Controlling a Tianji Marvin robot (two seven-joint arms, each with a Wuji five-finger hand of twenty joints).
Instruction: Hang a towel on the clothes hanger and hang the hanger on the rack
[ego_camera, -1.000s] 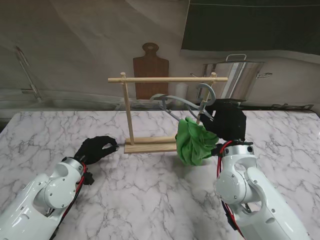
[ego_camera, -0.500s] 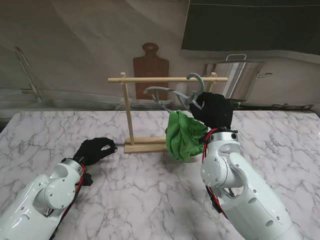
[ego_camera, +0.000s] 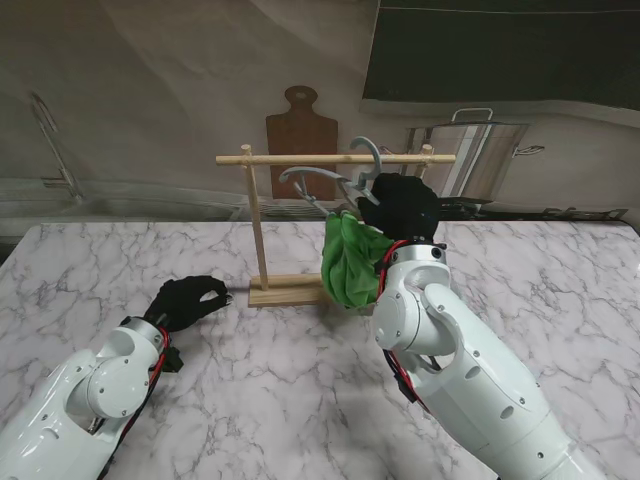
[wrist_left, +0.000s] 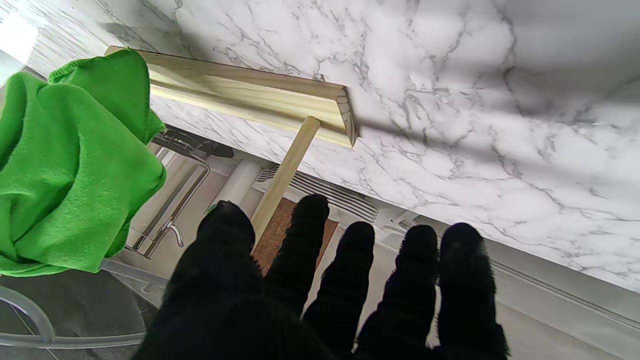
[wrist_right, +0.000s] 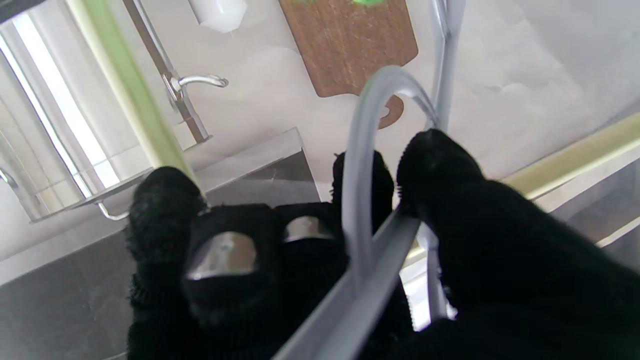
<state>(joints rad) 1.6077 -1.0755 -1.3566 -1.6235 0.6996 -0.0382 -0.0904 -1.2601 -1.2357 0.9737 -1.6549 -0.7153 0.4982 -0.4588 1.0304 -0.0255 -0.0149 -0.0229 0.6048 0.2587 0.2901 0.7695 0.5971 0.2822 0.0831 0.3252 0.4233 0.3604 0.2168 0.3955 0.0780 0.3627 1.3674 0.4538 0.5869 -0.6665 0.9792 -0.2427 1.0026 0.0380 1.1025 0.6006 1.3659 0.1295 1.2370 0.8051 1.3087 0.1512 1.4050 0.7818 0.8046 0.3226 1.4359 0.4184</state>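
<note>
A grey plastic hanger (ego_camera: 335, 185) with a green towel (ego_camera: 350, 258) draped over it is held up in my right hand (ego_camera: 400, 208), which is shut on the hanger near its hook (wrist_right: 370, 130). The hook tip (ego_camera: 366, 150) sits level with the top bar of the wooden rack (ego_camera: 330, 159), just in front of it. The towel (wrist_left: 70, 160) hangs bunched above the rack's base (ego_camera: 290, 292). My left hand (ego_camera: 190, 298) rests low over the table left of the rack base (wrist_left: 260, 100), fingers (wrist_left: 350, 280) apart, holding nothing.
A wooden cutting board (ego_camera: 300, 135) and a steel pot (ego_camera: 480, 150) stand behind the marble table (ego_camera: 300, 380). A faucet (ego_camera: 55, 145) rises at the far left. The rack's left post (ego_camera: 255, 225) stands between my two hands.
My right hand has carried the hanger and towel leftward, from the rack's right post toward the middle of the top bar. The left hand has stayed put.
</note>
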